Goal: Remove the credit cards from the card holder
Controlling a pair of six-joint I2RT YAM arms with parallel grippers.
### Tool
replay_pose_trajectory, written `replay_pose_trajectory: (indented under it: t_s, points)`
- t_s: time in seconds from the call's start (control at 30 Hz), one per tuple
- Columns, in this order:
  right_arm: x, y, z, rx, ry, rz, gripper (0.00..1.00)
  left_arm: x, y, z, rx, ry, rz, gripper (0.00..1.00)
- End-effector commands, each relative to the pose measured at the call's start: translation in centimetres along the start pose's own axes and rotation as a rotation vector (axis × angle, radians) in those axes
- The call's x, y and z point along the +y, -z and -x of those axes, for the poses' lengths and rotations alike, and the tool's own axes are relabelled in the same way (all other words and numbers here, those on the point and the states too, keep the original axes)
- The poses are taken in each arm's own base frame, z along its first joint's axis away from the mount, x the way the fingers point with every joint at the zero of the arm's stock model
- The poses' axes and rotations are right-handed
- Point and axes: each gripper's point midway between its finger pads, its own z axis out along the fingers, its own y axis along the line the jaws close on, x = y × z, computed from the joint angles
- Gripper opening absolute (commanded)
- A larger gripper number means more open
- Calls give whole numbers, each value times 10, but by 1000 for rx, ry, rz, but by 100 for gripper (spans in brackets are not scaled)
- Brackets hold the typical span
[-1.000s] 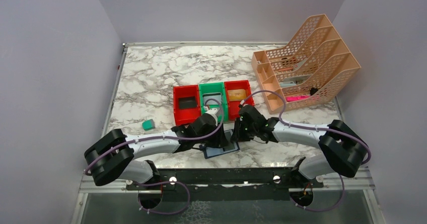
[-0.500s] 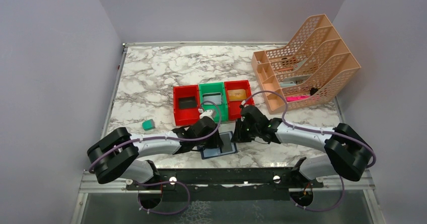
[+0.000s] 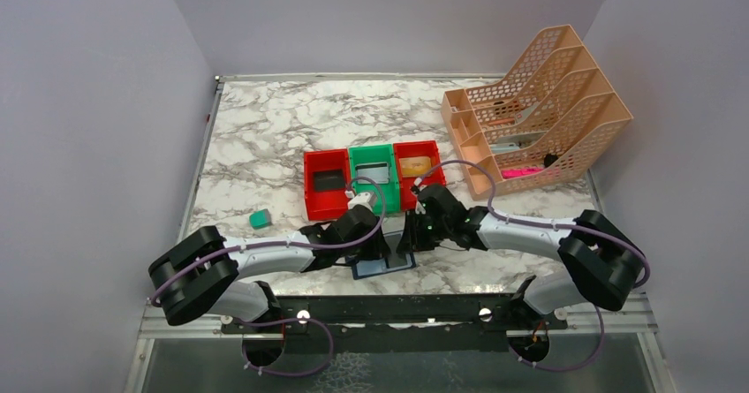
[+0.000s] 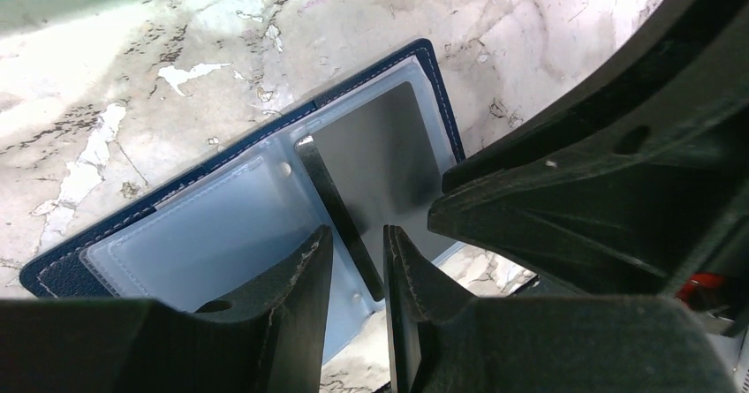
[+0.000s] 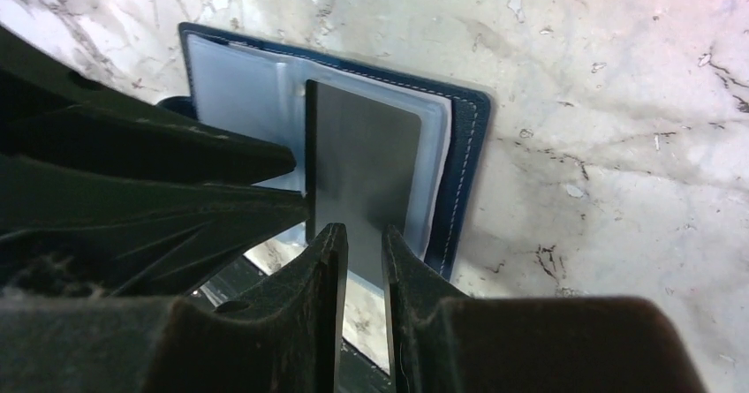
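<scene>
Top view: cards (image 3: 419,165) lay in bins (image 3: 329,206); one grey card (image 5: 366,159) sat in your open holder (image 5: 466,172); left gripper (image 4: 353,269) and right gripper (image 5: 362,265) stood narrow, grip unclear.

Overall light: bright, even and diffuse in the top view, falling from above; the walls are lit flatly.
Shadows: soft and short on the marble table (image 3: 265,128), deepest under the two arms where they meet.
Glare: a pale sheen on the card holder (image 4: 221,225) pockets; the silver-grey card (image 5: 362,163) shows a dull grey gradient.
Focus: the left gripper (image 4: 355,234) and right gripper (image 5: 360,230) are blurred, near-black masses close to the lens; the marble beyond is sharp.
Colour: wrist views carry a warm, slightly green tint.
Distortion: the top view's walls lean outward at the edges.
</scene>
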Motion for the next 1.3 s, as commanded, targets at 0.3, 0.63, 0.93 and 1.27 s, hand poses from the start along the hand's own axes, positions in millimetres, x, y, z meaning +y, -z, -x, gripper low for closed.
replay_pose_trajectory:
  t_s: [0.3,0.63,0.93,1.27]
  points:
    - [-31,-11,-14,40,-59,-125,26,13,-1,-7,-2,17,39,31]
    - [-34,-14,-18,54,-69,-136,27,15,-7,-18,-15,101,-28,27]
    - [-37,-16,-20,59,-84,-143,27,18,-5,-16,-35,131,-26,7]
    - [-44,-18,-21,51,-111,-178,27,30,9,-9,-61,68,42,5]
